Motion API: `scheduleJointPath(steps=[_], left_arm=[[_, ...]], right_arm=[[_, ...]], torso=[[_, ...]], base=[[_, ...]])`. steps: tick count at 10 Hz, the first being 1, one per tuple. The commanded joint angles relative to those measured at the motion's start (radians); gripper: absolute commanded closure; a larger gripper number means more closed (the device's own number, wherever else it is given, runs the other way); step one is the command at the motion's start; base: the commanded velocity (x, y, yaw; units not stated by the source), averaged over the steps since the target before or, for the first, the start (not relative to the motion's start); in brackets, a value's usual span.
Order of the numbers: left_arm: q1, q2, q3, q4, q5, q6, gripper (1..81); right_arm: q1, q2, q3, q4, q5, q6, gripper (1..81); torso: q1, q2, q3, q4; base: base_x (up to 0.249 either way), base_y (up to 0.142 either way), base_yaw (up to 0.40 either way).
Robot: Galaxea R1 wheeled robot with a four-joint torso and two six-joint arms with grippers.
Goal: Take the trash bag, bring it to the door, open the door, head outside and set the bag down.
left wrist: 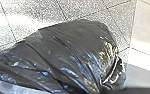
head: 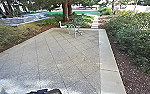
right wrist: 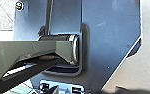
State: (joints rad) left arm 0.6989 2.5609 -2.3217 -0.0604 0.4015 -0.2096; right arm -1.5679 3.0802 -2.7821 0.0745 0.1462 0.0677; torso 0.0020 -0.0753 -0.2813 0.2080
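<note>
"Where is the trash bag to be found?"

"Close to the left wrist camera, where the black trash bag (left wrist: 66,50) is seen over the speckled paving (left wrist: 28,20). Its shiny plastic is drawn into long folds, and its far part is left full and rounded. Whether it is hung in the air or rested on the ground cannot be made out."

"And is it gripped?"

"That cannot be told. How the left gripper is set, spread or pressed together, is not made clear, and the same must be said of the right gripper. In the right wrist view, the robot's own dark plate (right wrist: 111,32) and jointed bar (right wrist: 28,50) are seen."

"What can be said of the place?"

"A paved yard is faced. Its slabs are crossed by slanting lines and edged on the right by a pale concrete strip (head: 108,62). Beyond that strip, brown soil (head: 128,75) is bordered by thick green bushes (head: 136,32)."

"And at the far end?"

"Some metal furniture (head: 74,31) is placed near the edge of the yard, with a thick tree trunk (head: 66,11) behind it. Low bushes are spread around the trunk, and a narrow pale path (head: 94,22) can be seen to its right."
</note>
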Motion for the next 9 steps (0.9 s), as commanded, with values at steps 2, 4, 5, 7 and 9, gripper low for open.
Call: scheduleJointPath(steps=[2,4,5,7,9], left_arm=[[-0.147,-0.050,-0.021,-0.015,0.085,-0.001,81.1],[-0.141,-0.048,-0.024,-0.013,0.085,-0.001,1.0],[-0.134,-0.047,-0.024,-0.012,0.085,0.001,1.0],[-0.056,-0.001,-0.027,-0.003,0.083,0.007,1.0],[0.082,0.085,-0.077,0.013,0.068,0.044,1.0]], right_arm=[[0.015,0.007,0.009,0.001,-0.063,-0.002,1.0],[0.018,0.007,0.009,0.001,-0.063,0.000,1.0],[0.018,0.007,0.009,0.001,-0.063,0.000,1.0],[0.013,0.008,0.009,0.001,-0.063,0.000,1.0],[0.015,0.008,0.009,0.001,-0.062,0.000,1.0]], torso=[[0.000,0.000,0.000,0.000],[0.000,0.000,0.000,0.000],[0.000,0.000,0.000,0.000],[0.000,0.000,0.043,0.000],[0.001,0.001,0.112,0.000]], base=[[0.000,0.000,0.000],[0.000,0.000,0.000],[0.000,0.000,0.000],[0.000,0.000,0.000],[0.000,0.000,0.000]])
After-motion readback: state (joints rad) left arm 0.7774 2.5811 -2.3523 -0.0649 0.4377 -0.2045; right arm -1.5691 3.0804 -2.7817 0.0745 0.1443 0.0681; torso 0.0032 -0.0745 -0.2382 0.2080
